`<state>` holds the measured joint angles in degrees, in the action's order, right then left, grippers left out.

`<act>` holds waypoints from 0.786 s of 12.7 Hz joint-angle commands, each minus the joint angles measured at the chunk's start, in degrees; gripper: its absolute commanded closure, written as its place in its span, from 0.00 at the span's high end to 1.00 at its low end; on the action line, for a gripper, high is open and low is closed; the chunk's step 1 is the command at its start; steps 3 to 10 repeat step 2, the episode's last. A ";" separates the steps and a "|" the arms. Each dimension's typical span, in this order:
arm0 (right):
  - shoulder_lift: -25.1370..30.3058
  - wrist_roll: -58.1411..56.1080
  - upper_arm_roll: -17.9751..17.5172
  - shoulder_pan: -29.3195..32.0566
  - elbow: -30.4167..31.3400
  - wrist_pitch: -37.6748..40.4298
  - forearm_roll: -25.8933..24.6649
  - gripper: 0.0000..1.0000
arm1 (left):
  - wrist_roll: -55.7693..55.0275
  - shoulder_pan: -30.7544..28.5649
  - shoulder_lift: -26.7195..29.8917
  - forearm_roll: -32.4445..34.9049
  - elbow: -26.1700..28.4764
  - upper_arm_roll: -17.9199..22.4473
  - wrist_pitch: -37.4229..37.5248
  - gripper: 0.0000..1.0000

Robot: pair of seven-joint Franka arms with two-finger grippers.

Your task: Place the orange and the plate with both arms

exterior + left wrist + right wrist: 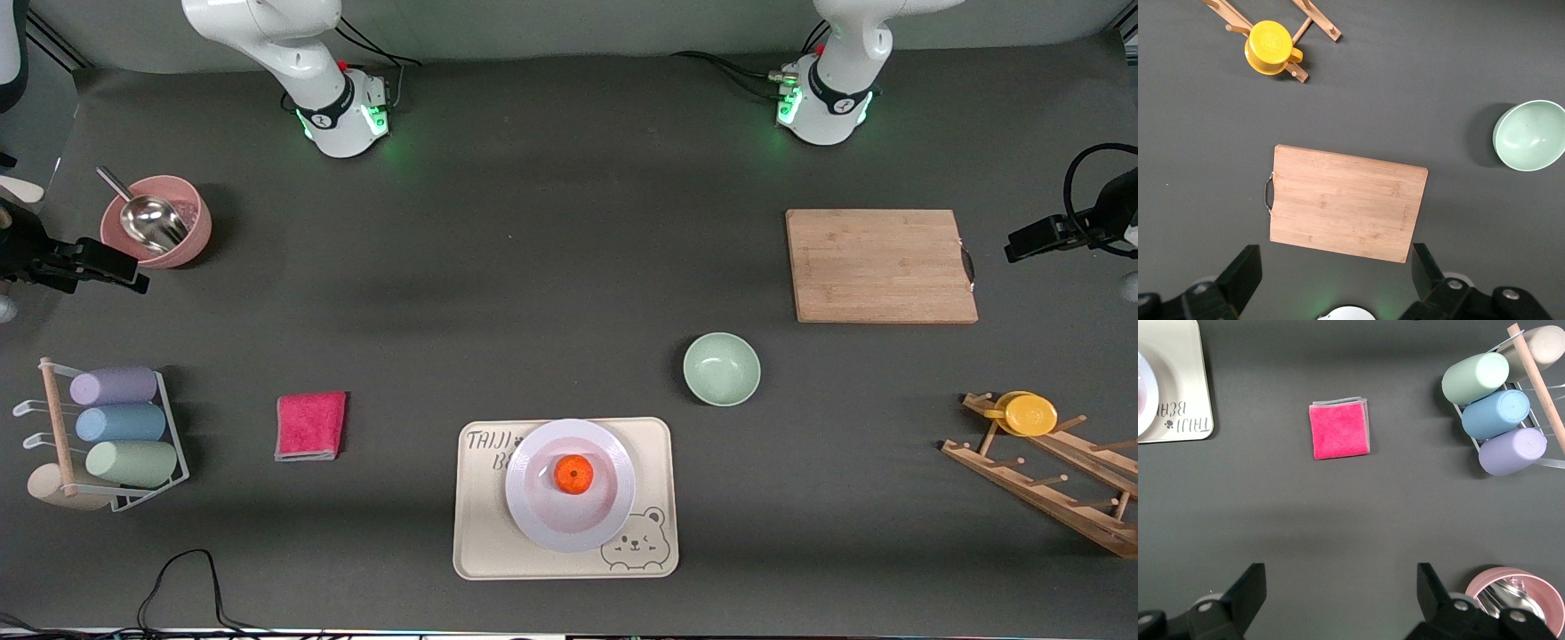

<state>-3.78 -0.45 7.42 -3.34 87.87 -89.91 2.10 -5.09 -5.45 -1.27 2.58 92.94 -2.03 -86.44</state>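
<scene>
Small bright-orange fruit (574, 474) sits on glossy white round plate (535, 516), plate on beige rectangular bear tray (480, 542). Placement judged complete. Left gripper (1337, 280), right gripper (1341, 600): jaws wide, empty, raised, waiting.

Open mat (533, 293) lies around the tray (653, 444) — only the green bowl (721, 368) stands near.

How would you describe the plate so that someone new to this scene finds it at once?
Find the beige tray with a bear drawing, at the table edge nearest the front camera. The plate lies on it, an orange at its centre. It is round, glossy white and wide-rimmed, unlike the smaller pale-green bowl on bare table, farther from the camera and toward the left arm's end.
</scene>
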 commanded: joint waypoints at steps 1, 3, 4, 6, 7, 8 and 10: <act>1.50 1.95 -0.21 -0.35 1.34 -0.27 -1.48 1.00 | 0.87 -0.53 0.57 0.58 -0.75 -0.60 1.45 1.00; 1.50 1.95 -0.30 -0.35 1.34 -0.36 -2.44 1.00 | 0.87 -0.53 0.57 0.67 -0.83 -0.52 1.71 1.00; 1.50 1.95 -0.30 -0.35 1.34 -0.36 -2.44 1.00 | 0.87 -0.53 0.57 0.67 -0.83 -0.52 1.71 1.00; 1.50 1.95 -0.30 -0.35 1.34 -0.36 -2.44 1.00 | 0.87 -0.53 0.57 0.67 -0.83 -0.52 1.71 1.00; 1.50 1.95 -0.30 -0.35 1.34 -0.36 -2.44 1.00 | 0.87 -0.53 0.57 0.67 -0.83 -0.52 1.71 1.00; 1.50 1.95 -0.30 -0.35 1.34 -0.36 -2.44 1.00 | 0.87 -0.53 0.57 0.67 -0.83 -0.52 1.71 1.00; 1.50 1.95 -0.30 -0.35 1.34 -0.36 -2.44 1.00 | 0.87 -0.53 0.57 0.67 -0.83 -0.52 1.71 1.00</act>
